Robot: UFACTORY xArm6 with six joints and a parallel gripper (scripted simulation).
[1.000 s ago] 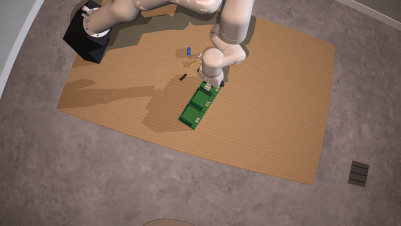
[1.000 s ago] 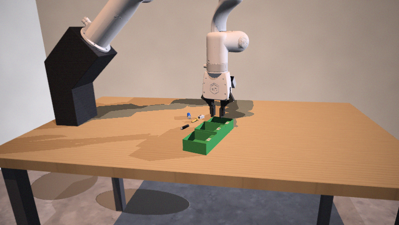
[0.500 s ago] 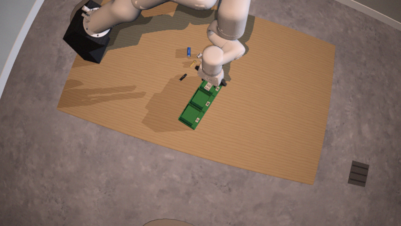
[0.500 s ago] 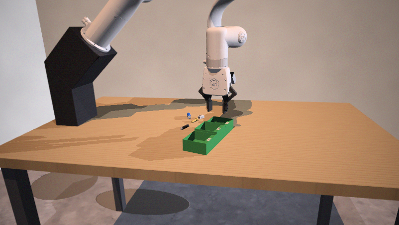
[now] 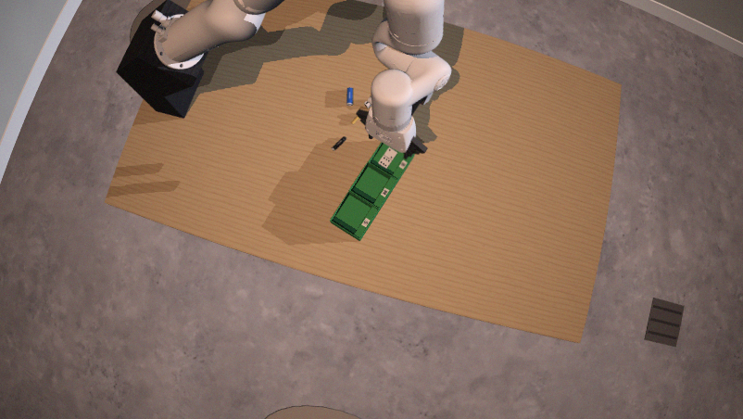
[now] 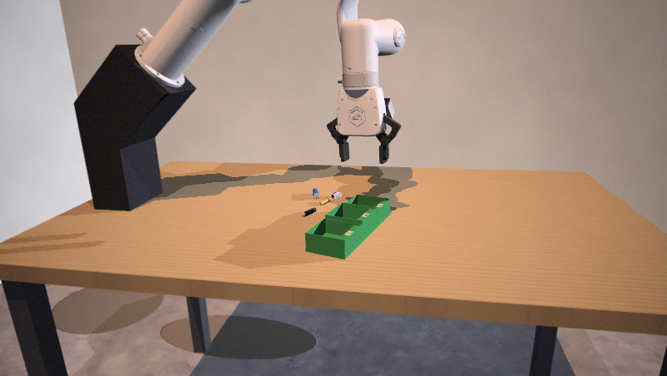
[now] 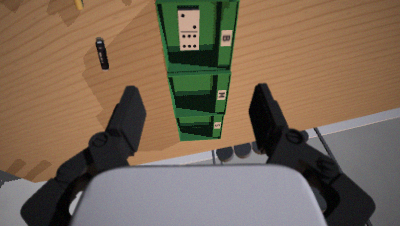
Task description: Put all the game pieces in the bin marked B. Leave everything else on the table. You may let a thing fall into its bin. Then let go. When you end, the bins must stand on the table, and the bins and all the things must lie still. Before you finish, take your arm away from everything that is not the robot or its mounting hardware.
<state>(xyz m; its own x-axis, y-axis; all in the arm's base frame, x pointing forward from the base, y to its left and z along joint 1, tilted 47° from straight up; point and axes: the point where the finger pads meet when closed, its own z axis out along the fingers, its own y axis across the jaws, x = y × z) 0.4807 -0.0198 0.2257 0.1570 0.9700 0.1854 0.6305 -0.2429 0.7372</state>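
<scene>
Wooden table (image 6: 466,242) spreads wide around bin B (image 7: 197,35), domino (image 7: 188,29) inside; end effector (image 6: 363,151) released above

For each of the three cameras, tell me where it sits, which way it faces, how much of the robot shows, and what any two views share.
Top: overhead, looking down on the table; arm and base show.
Exterior: in front of the table, level; arm with open gripper above the green bins.
Wrist: behind the gripper, looking down; both fingers show.
Top and wrist share the domino in bin B and the black battery.
</scene>
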